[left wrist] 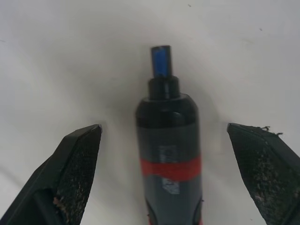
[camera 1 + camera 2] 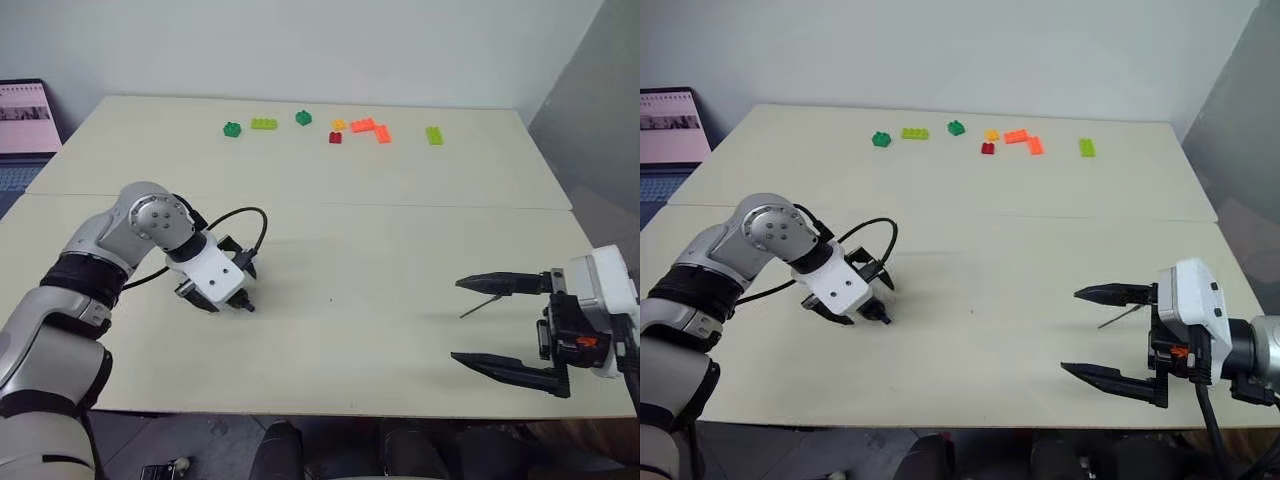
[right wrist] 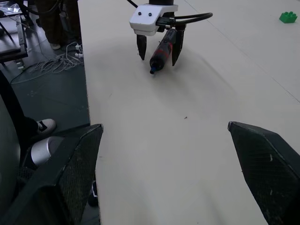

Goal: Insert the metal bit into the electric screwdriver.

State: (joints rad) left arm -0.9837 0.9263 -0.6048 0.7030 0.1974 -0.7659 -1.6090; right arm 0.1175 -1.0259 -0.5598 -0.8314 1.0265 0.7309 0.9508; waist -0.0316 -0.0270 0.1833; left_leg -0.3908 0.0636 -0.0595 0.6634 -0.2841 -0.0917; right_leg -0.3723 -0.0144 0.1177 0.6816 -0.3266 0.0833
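Observation:
The electric screwdriver (image 1: 169,150) lies flat on the cream table (image 2: 400,220), black with a red band and a small blue tip. My left gripper (image 2: 232,292) points steeply down over it, open, one finger (image 1: 77,164) on either side and neither touching it. Seen from across the table, the screwdriver (image 3: 161,50) sits between those two fingers with its tip sticking out. The metal bit (image 2: 479,306), a thin dark rod, lies on the table on the right, just under the far finger of my right gripper (image 2: 455,320). That gripper hangs open and level, holding nothing.
Several toy bricks (image 2: 370,128) in green, orange, red and yellow lie in a row near the table's far edge. A laptop (image 2: 25,120) stands off the far left corner. A seam (image 2: 450,206) runs across the table. Cables (image 3: 51,65) lie on the floor beside it.

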